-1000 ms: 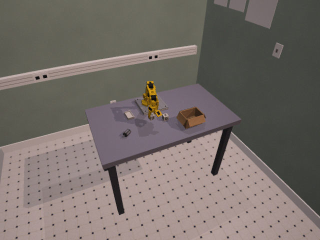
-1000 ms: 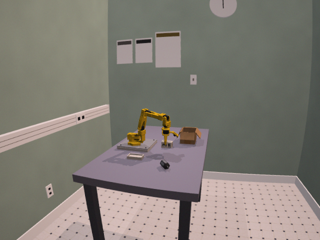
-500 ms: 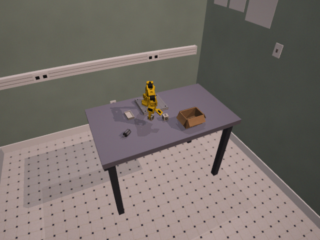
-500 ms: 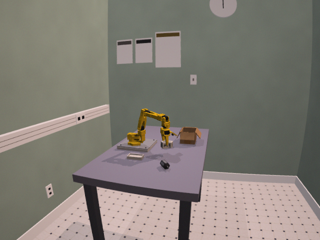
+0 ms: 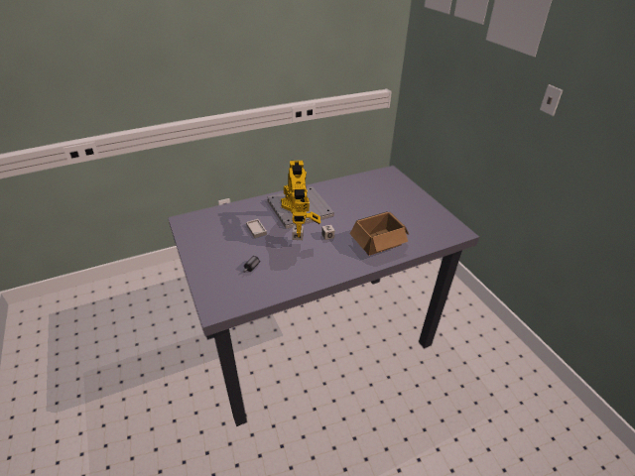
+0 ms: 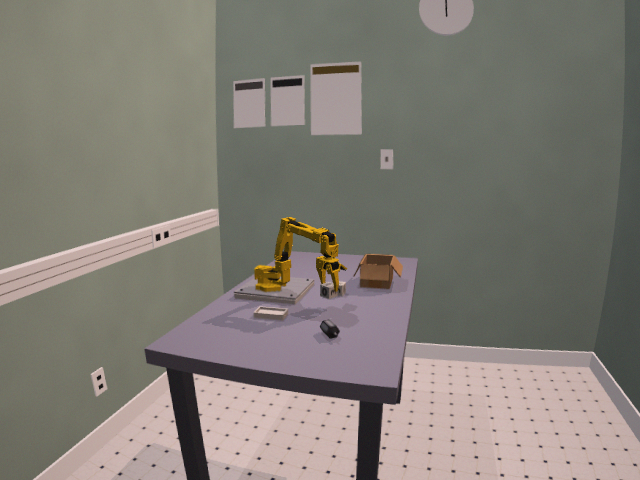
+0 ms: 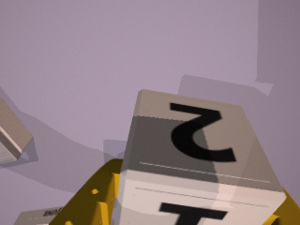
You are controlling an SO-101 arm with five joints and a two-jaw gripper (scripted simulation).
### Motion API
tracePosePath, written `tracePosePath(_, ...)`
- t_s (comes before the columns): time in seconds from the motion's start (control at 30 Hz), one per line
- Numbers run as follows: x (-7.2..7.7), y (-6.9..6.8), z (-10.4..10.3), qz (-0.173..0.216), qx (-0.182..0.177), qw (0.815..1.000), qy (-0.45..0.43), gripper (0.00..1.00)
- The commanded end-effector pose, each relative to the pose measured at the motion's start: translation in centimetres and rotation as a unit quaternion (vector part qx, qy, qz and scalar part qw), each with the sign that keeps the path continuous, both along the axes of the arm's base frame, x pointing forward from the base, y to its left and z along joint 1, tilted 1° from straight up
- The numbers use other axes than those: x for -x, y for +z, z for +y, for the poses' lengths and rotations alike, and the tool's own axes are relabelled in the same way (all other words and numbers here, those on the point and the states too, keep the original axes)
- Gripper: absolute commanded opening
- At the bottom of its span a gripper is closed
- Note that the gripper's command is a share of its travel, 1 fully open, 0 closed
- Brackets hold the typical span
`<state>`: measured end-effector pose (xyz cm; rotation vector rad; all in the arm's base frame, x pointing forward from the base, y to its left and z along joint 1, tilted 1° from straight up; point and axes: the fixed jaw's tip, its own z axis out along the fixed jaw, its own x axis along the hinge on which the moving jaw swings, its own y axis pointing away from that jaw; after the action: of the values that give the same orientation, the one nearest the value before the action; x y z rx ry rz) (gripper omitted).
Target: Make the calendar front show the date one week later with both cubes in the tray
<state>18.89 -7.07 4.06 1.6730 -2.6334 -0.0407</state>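
Note:
My gripper is shut on a pale date cube and holds it low over the purple table, just in front of the arm's base plate. In the wrist view the cube shows a black 2 on one face and part of another digit on the face below. It also shows in the exterior view. The second cube sits on the table to the right, apart from the gripper. The shallow pale tray lies empty to the left. A piece marked JUNE shows at the wrist view's bottom left.
An open cardboard box stands on the right of the table. A small black cylinder lies nearer the front edge. The grey base plate is behind the gripper. A pale wooden corner shows at the wrist view's left edge.

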Motion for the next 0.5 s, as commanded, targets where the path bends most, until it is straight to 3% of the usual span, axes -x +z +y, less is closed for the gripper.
tracePosePath(0.0, 0.2, 0.2, -0.5, -0.011, 0.001, 0.997, 0.075, 0.00)
tracePosePath(0.2, 0.4, 0.1, -0.8, -0.011, 0.000, 0.989, 0.147, 0.00)
tracePosePath(0.47, 0.7, 0.0, -1.5, -0.012, -0.004, 0.960, 0.280, 0.00)
